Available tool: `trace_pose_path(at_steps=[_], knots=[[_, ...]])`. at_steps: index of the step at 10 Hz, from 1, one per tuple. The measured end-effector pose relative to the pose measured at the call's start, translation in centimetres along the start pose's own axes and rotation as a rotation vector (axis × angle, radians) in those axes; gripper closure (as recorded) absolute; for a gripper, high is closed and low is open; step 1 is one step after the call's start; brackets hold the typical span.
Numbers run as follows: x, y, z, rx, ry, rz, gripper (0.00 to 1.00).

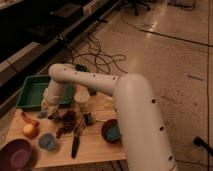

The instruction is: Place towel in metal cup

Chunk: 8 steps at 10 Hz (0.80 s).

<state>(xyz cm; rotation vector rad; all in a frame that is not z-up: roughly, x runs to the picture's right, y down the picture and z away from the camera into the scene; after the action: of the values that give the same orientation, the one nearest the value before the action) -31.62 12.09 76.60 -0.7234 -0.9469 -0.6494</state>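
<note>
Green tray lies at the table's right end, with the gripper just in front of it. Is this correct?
No: the camera view shows the green tray at the table left end. The gripper does hang just in front of it.

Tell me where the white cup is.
In the camera view, the white cup stands toward the far side of the table, just right of the gripper, which is down beside the green tray.

Dim warm light, with pale glare on the far floor (165, 30), leaves the tool (50, 107) shadowed beside the green tray (30, 92).
</note>
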Motion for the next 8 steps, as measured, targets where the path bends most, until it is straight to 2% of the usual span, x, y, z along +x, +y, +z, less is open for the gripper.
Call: trace_pose_path(at_steps=[8], knots=[[1.7,-0.7,0.1,-0.015,0.06,0.018,1.0]])
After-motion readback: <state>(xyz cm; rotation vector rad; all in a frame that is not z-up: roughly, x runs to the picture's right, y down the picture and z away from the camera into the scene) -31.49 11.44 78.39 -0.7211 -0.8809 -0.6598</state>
